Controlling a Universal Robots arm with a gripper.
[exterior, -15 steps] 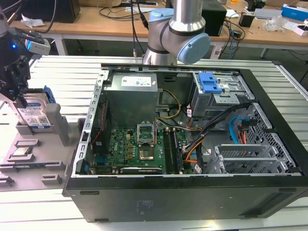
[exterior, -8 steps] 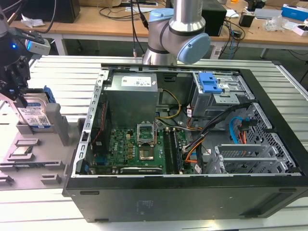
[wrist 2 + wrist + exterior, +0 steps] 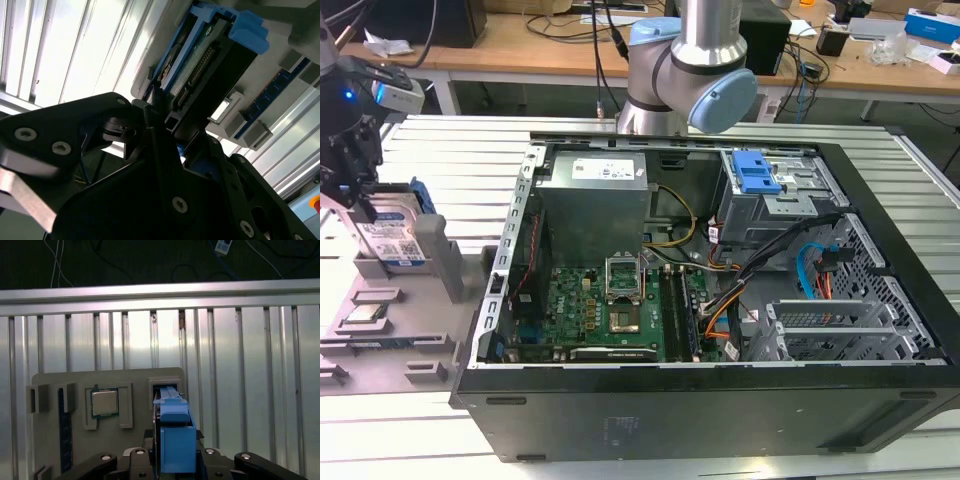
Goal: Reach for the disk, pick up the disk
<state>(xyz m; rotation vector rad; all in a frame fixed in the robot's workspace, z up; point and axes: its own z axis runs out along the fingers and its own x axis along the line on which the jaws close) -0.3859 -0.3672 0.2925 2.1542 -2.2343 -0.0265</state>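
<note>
Now the tool (image 3: 365,218) tight on the upright disk (image 3: 400,240), its blue-and-white label unreadable, in the gray holder (image 3: 442,262).

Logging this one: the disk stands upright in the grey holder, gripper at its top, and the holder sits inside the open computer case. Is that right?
No. The exterior view shows the grey holder outside the open computer case, on the slatted table at the exterior view's left. The disk does stand upright in it, with the gripper at its top.
</note>
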